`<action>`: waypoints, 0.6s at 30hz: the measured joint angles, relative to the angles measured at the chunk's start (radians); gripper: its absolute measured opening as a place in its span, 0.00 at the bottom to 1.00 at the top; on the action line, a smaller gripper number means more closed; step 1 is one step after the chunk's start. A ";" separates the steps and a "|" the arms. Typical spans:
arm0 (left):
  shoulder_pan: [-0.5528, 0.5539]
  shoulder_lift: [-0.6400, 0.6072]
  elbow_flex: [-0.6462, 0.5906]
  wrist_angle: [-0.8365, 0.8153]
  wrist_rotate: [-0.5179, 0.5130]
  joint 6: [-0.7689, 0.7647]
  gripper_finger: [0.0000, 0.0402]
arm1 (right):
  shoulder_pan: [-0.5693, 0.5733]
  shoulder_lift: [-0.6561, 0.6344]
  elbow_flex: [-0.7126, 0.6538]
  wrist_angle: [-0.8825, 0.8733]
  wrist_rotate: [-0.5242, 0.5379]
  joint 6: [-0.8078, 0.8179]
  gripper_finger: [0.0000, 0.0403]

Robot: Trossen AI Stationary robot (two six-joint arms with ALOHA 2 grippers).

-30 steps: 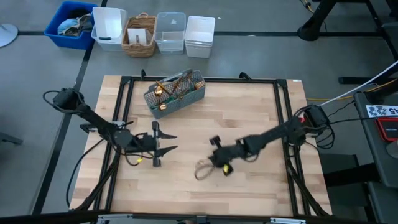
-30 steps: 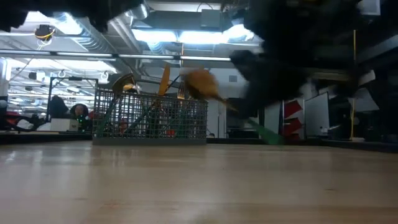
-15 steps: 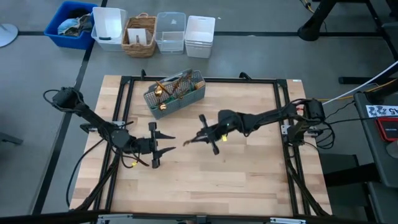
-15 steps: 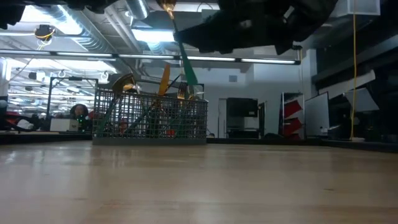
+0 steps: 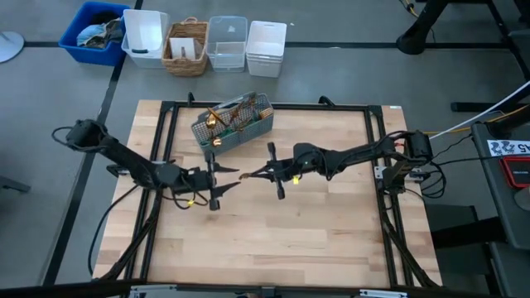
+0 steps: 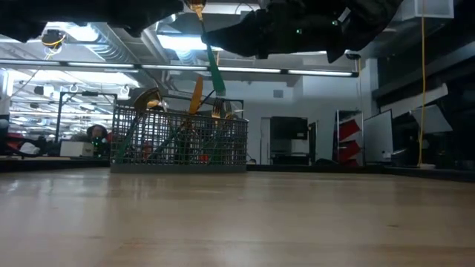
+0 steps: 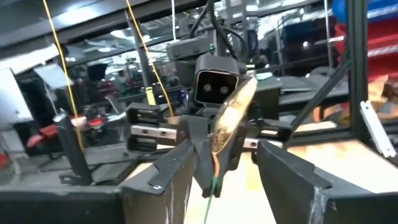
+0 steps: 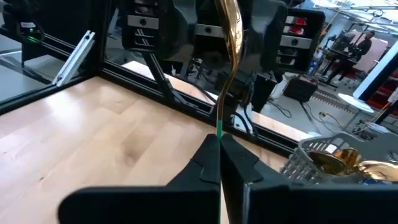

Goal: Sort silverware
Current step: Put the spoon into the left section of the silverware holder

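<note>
Gold-headed spoon (image 5: 251, 175) with green handle, pinched in right gripper (image 5: 271, 173) above mid-table, points toward left gripper (image 5: 222, 175), fingers spread wide and empty; more silverware (image 5: 228, 116) stands in mesh caddy (image 5: 233, 131).

1 spoon (image 5: 251, 175) with gold head and teal-green handle is held above the table centre, head toward the left. The other silverware (image 5: 232, 114) stands in the grey mesh caddy (image 5: 235, 124).
</note>
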 joint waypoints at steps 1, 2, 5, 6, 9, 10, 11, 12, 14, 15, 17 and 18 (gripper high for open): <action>0.012 0.000 0.000 0.000 0.015 -0.020 0.42 | 0.000 0.000 0.000 0.001 0.001 0.000 0.00; 0.024 0.000 0.000 0.000 0.026 -0.038 0.42 | 0.000 0.000 0.000 0.002 0.001 0.000 0.00; 0.052 0.000 0.000 0.002 0.062 -0.062 0.42 | 0.000 0.000 0.000 0.001 0.002 0.000 0.00; 0.060 0.000 0.000 0.003 0.075 -0.063 0.42 | 0.000 0.000 0.000 0.001 0.002 0.000 0.00; 0.079 0.000 0.000 0.006 0.106 -0.075 0.42 | 0.000 0.000 0.000 0.002 0.002 0.000 0.00; 0.085 0.001 0.000 0.009 0.116 -0.080 0.42 | 0.000 0.000 0.000 0.001 0.002 0.000 0.00; 0.089 0.001 0.000 0.011 0.127 -0.082 0.42 | 0.000 0.000 0.000 0.002 0.002 0.000 0.00; 0.093 0.001 0.002 0.010 0.136 -0.082 0.42 | 0.000 0.000 0.000 0.002 0.002 0.001 0.00; 0.098 0.002 0.016 0.004 0.153 -0.081 0.42 | 0.000 0.000 0.000 0.002 0.006 0.001 0.00; 0.100 0.002 0.024 0.003 0.161 -0.080 0.42 | 0.000 0.000 0.000 0.002 0.016 0.001 0.00; 0.102 0.002 0.038 0.002 0.168 -0.064 0.42 | 0.000 0.000 0.000 0.002 0.051 0.001 0.00; 0.102 0.002 0.043 0.000 0.168 -0.047 0.42 | 0.000 0.000 0.000 0.002 0.066 0.001 0.00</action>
